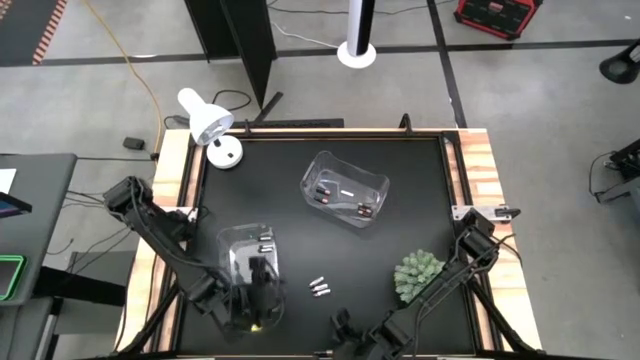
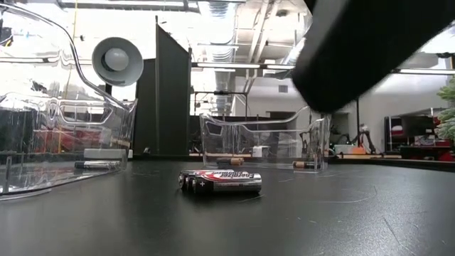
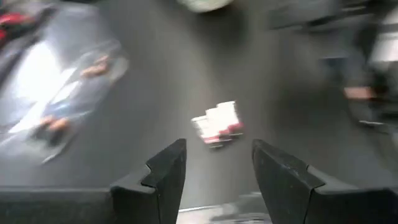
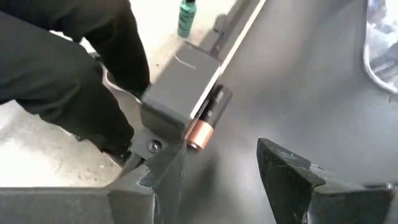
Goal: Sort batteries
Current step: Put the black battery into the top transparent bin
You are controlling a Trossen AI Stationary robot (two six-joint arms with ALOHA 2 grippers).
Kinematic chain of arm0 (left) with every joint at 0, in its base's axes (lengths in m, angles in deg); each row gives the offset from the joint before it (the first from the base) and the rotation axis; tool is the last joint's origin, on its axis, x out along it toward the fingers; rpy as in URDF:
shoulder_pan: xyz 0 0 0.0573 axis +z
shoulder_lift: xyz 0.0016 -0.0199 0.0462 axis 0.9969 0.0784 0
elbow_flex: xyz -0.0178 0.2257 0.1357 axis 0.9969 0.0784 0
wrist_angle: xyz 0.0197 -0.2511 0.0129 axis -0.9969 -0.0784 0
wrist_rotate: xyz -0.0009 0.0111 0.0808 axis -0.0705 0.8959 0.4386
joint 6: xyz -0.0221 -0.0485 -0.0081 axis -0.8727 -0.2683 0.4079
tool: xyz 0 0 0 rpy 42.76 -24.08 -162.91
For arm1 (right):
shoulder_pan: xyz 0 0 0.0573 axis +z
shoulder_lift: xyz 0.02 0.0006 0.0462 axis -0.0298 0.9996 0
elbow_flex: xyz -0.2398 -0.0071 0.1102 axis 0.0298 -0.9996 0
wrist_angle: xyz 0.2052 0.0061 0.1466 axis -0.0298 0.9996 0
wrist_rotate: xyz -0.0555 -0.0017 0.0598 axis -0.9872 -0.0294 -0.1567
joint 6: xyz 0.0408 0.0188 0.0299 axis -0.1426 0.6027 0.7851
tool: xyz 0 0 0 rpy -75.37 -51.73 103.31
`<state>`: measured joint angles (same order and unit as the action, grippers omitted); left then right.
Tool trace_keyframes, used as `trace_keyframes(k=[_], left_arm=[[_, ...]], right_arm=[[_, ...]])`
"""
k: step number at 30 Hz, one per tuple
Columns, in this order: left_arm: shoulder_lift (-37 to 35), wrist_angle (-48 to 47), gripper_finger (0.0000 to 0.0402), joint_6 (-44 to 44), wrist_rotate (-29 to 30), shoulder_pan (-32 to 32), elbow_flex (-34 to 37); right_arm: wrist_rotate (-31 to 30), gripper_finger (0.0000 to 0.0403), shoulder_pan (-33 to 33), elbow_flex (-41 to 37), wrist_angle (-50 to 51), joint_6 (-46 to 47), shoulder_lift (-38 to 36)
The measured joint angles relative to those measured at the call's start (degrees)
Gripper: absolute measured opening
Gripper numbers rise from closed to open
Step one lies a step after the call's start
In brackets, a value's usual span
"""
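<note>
Left gripper (image 1: 262,300) hangs over the near-left clear bin (image 1: 247,262), fingers (image 3: 163,180) spread apart and empty. Right gripper (image 1: 345,335) sits low at the near edge of the black table (image 1: 420,190), its fingers parted, with a dark copper-ended battery (image 4: 205,121) lying against the table rail just ahead of them. A second clear bin (image 1: 345,187) stands toward the far middle, holding several dark batteries. A small green plant (image 1: 418,274) rests near right. Three silvery batteries (image 1: 320,288) lie side by side on the table between the near-left bin and the plant.
</note>
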<state>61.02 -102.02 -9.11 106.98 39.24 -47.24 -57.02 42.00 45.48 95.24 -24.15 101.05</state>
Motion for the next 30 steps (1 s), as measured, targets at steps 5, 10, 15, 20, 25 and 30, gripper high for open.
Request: trace_keyframes(k=[5, 10, 15, 20, 25, 30], left_arm=[[4.0, 8.9, 0.0177, 10.1, -5.1, -3.3, 0.4], [12.6, 16.9, 0.0177, 16.3, -6.4, -3.6, 0.5], [19.3, 29.0, 0.0173, 22.1, -6.8, -4.1, 0.3], [22.5, 30.5, 0.0161, 24.1, -6.9, -4.7, -0.6], [24.2, 31.2, 0.0158, 25.0, -7.5, -4.4, -1.7], [25.2, 29.3, 0.0159, 26.1, -9.3, -3.8, -3.1]], right_arm=[[0.1, 0.0215, 0.0, 0.0, -1.3, -3.2, 0.2], [0.4, 0.0215, -0.3, 0.0, -1.4, -3.7, 0.2], [0.3, 0.0215, -0.3, 0.0, -1.7, -3.8, 0.9], [0.0, 0.0215, -0.3, 0.0, -1.4, -3.9, 2.2], [-1.2, 0.0215, -0.8, 0.0, -1.5, -3.7, 2.2], [-1.3, 0.0215, -1.3, 0.0, -1.3, -3.7, 2.2]])
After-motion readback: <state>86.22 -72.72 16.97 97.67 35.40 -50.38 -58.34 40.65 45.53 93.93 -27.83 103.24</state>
